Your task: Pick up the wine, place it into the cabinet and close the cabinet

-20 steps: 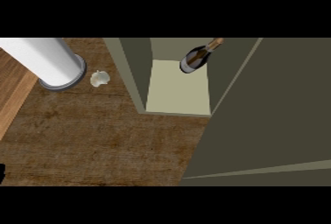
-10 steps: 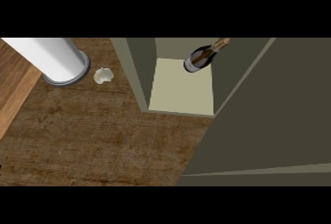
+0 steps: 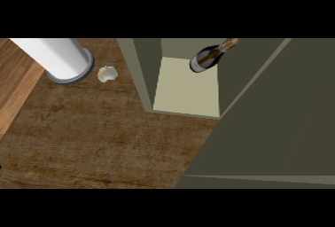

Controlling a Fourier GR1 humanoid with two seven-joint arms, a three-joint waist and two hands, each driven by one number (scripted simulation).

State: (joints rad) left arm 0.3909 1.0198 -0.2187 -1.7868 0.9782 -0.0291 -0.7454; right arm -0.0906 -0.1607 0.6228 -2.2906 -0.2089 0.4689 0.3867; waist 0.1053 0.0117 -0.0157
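At the far left a strip of lighter, straight-grained wood (image 3: 14, 95) runs diagonally beside the counter (image 3: 98, 142), whose top is a darker brown with a mottled, scuffed-looking grain. On the counter near the upper left stands a tall white cylinder (image 3: 56, 55), smooth and matte, seated in a round grey base ring that touches the wood. Just beside that ring, to its right, lies a small pale, rounded object (image 3: 107, 73) with an irregular, lumpy outline; what it is cannot be told. Further right rises the cabinet (image 3: 147, 71), built of flat olive-grey panels with straight edges; its thin left wall frames a pale cream floor panel inside. The wine (image 3: 211, 56) sits within that opening toward the back, a dark glossy bottle with a gold-foiled neck tilted up and to the right, its rounded base over the cream floor. To the right, the broad plain door (image 3: 274, 119) stands open, a large smooth slab filling the right side of the view. Neither hand shows anywhere, so nothing can be said of their fingers.
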